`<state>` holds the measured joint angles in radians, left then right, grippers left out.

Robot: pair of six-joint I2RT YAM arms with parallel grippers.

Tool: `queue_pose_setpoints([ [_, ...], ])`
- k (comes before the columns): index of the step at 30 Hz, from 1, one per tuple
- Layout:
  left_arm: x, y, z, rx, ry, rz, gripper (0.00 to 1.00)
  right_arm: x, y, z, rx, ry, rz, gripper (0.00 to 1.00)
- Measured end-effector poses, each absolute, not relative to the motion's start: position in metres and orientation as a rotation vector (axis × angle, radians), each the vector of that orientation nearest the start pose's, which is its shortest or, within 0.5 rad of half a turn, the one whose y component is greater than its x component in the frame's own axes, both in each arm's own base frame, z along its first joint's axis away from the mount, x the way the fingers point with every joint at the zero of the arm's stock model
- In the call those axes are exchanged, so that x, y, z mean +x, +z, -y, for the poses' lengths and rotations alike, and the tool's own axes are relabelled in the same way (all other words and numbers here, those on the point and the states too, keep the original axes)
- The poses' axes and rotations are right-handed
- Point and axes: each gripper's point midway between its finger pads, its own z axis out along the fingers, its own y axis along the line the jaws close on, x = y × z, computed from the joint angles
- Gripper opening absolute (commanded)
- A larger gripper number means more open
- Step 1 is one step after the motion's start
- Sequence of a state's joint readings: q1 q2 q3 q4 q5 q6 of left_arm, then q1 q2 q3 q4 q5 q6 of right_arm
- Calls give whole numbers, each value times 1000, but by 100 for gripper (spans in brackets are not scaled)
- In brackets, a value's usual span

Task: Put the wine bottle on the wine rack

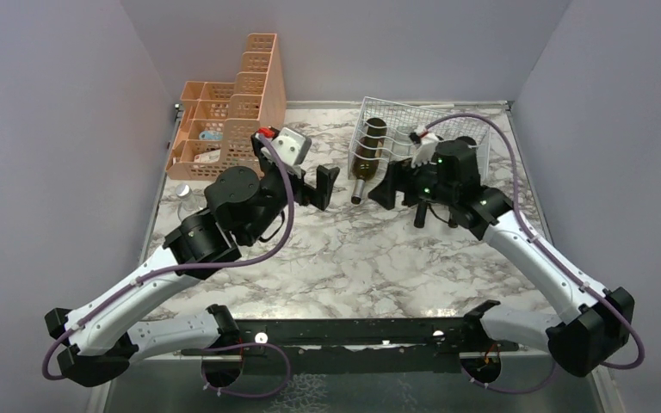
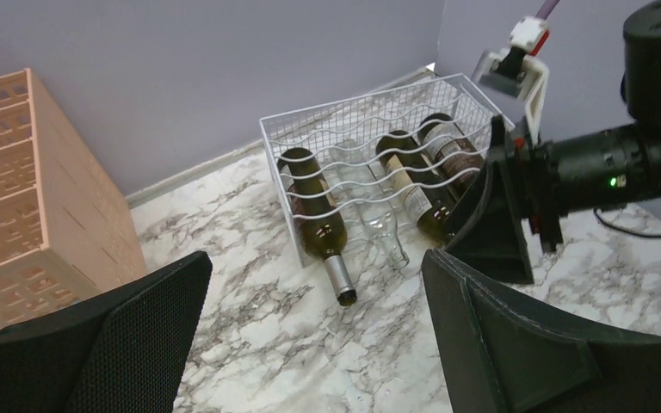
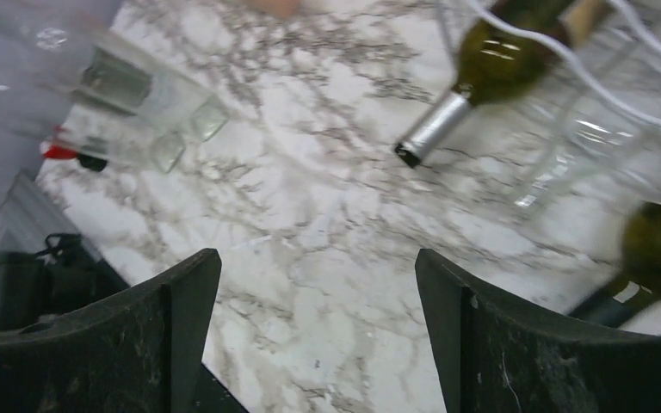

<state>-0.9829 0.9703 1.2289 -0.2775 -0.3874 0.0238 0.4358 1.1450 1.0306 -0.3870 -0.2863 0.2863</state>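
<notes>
With a peach organizer (image 1: 228, 112) at the bench's (image 1: 336, 258) back left, both the left gripper (image 2: 314, 275) and right gripper (image 3: 318, 258) gape wide and empty before the white wire rack (image 2: 353, 116), where a green bottle (image 2: 314, 211) lies, its silver-capped neck poking out.

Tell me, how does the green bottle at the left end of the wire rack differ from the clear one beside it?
The green bottle is dark glass; the clear bottle is see-through. The green bottle's neck wears silver foil; the clear bottle's neck is bare. Both lie on their sides in the wire rack, with their necks poking out the front.
</notes>
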Motion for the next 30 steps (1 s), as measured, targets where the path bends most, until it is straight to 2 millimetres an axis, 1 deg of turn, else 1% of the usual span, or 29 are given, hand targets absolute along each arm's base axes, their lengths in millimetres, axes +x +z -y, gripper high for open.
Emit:
queue_pose_setpoints([
  [3, 236, 418, 228, 471, -439, -1506, 99, 278, 239, -246, -450, 822, -2065, 84],
  [7, 231, 438, 212, 417, -436, -1467, 99, 264, 233, -301, -574, 915, -2032, 80],
  [10, 228, 456, 194, 349, -423, -1436, 99, 263, 228, -345, -653, 938, -2016, 76],
  [13, 225, 469, 172, 271, -400, -1413, 99, 263, 228, -390, -723, 960, -1971, 74],
  [15, 223, 474, 159, 227, -381, -1403, 99, 261, 231, -420, -766, 974, -1922, 74],
  [16, 222, 476, 152, 208, -372, -1399, 99, 268, 234, -429, -766, 971, -1895, 74],
  [17, 221, 478, 147, 192, -363, -1395, 99, 258, 236, -446, -800, 993, -1866, 74],
  [20, 217, 484, 131, 151, -353, -1377, 99, 254, 249, -479, -831, 1020, -1773, 74],
  [23, 213, 488, 120, 121, -347, -1364, 99, 255, 261, -505, -838, 1039, -1697, 74],
  [26, 209, 492, 111, 100, -347, -1352, 99, 266, 271, -524, -818, 1034, -1640, 73],
  [30, 207, 493, 107, 89, -346, -1347, 99, 281, 272, -541, -806, 1015, -1601, 69],
])
